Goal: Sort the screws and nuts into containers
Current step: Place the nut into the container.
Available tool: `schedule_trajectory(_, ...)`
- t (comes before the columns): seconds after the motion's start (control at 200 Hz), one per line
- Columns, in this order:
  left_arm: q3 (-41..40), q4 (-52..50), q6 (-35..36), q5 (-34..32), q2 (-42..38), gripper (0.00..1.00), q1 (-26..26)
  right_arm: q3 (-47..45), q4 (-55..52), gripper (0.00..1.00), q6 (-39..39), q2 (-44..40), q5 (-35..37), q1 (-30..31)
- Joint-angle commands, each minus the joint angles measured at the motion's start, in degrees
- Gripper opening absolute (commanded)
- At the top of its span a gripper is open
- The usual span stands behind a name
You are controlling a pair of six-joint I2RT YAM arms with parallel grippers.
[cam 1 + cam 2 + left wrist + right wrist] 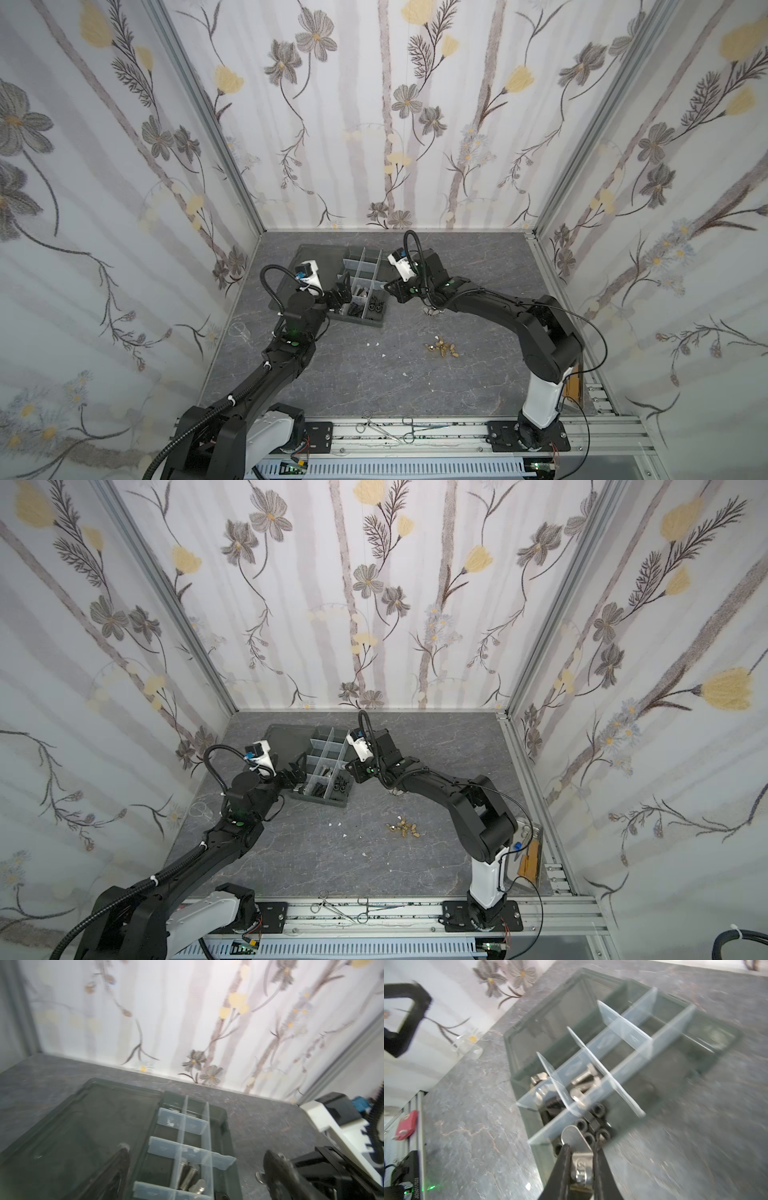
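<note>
Holding a silver winged piece (576,1140) clenched in the right fingers (565,1159), just above the corner cell of the box (353,321) stocked with black nuts (589,1138). Looks close to the drop, not yet made. Seems the wrong cell: letting go here would likely land silver among black, with silver bolts (583,1078) lying one cell farther into the box, behind a clear divider (550,1129). Calls for a short shift inward before release. Could also clip the divider's top edge on the way down, tip over and hop into a neighbouring cell, or out over the box wall onto the table (374,382). Pinched low on its body, with the flat wing poking out beyond the grip, so may twist or slip early under any jerk. Has the left fingers (337,292) spread wide and grasping nothing at the lid (297,270) side of the box, close across from the right ones. Risks a knock between the two on any move inward, or a nudge to the box wall, enough to shake sorted pieces over the low dividers. Leaves a heap of brass pieces (442,349) loose on the table, well apart from the box, off its black-nut corner; plenty left to sort, judging by that.
</note>
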Motion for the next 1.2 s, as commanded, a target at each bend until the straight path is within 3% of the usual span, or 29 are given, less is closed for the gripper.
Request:
schedule_trajectory(0.0,-1.3,-8.4,-7.8,-7.8,-2.7,1.00,3.3,8.1,0.2,0.04,-1.6,6.6,-5.1,2.8)
schedule_trajectory(0.13,-3.3,-12.0,-9.7,-8.8,-5.5,1.00,6.1,18.1,0.3,0.05,-0.7,14.5,-4.6,5.8)
schedule_trajectory(0.23,-3.1,-13.2,-8.6,-5.4,-5.6,1.00,7.2,22.9,-1.2,0.05,-0.3,18.9,-4.1,6.3)
schedule_trajectory(0.35,-2.7,-12.4,-6.3,-1.2,-5.6,1.00,7.1,23.8,-0.9,0.05,-0.6,21.0,-4.1,6.3)
schedule_trajectory(0.669,-3.5,-7.1,-6.7,2.4,-2.6,1.00,6.9,28.3,-0.9,0.07,-0.2,25.3,-6.2,10.5)
schedule_trajectory(0.799,-3.1,-7.8,-6.1,2.1,-3.0,0.99,6.9,29.0,-0.9,0.19,0.4,26.4,-4.4,10.6)
schedule_trajectory(0.899,-2.8,-8.2,-5.6,2.1,-4.1,1.00,6.7,29.0,-0.8,0.49,0.6,26.2,-3.5,10.3)
schedule_trajectory(1.044,-0.4,-9.8,-3.7,0.5,-4.8,1.00,4.7,27.6,-0.6,0.50,1.2,22.2,-3.9,9.2)
schedule_trajectory(1.194,4.4,-9.8,3.3,-6.8,-3.8,0.99,-5.4,17.4,2.5,0.48,0.2,11.8,-1.8,7.1)
